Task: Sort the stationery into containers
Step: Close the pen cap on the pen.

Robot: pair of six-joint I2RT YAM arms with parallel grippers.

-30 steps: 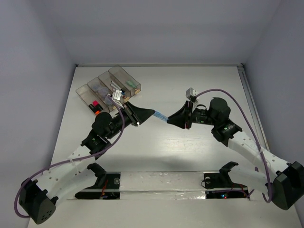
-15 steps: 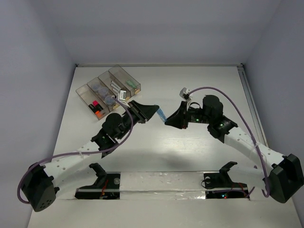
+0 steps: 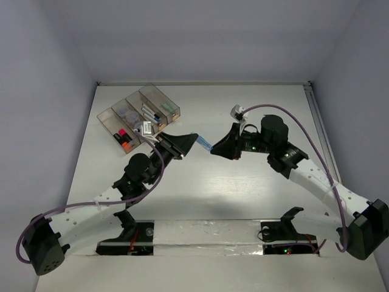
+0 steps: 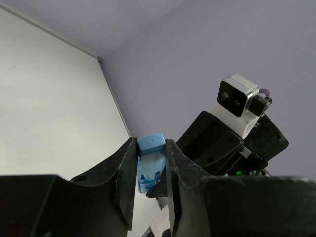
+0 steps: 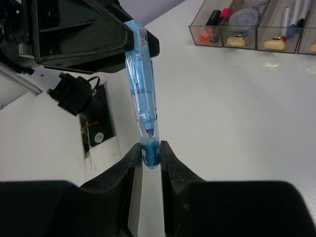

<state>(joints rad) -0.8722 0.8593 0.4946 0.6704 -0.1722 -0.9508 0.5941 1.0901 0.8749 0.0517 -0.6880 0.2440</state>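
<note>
A clear blue pen [image 3: 203, 143] hangs in the air between my two grippers, above the middle of the table. My left gripper [image 3: 194, 139] is shut on its flat blue end [image 4: 150, 160]. My right gripper [image 3: 213, 149] is shut on its rounded blue tip [image 5: 151, 154]. The pen's barrel [image 5: 140, 89] runs from the right fingers up to the left gripper's black body [image 5: 94, 29]. The four joined smoky-brown containers [image 3: 138, 115] stand at the far left. They hold pink and orange highlighters [image 3: 123, 138], rolls, white pens and clips. They also show in the right wrist view [image 5: 256, 29].
The right wrist's white camera block [image 4: 237, 101] sits close in front of the left gripper. The table's far edge and right rail [image 3: 316, 115] bound the surface. A slot with cables [image 3: 200, 234] runs along the near edge between the arm bases.
Both grippers and the blue pen have barely shifted. The left arm's gripper has turned a little, and the left jaws still sit closed on the pen's end.
</note>
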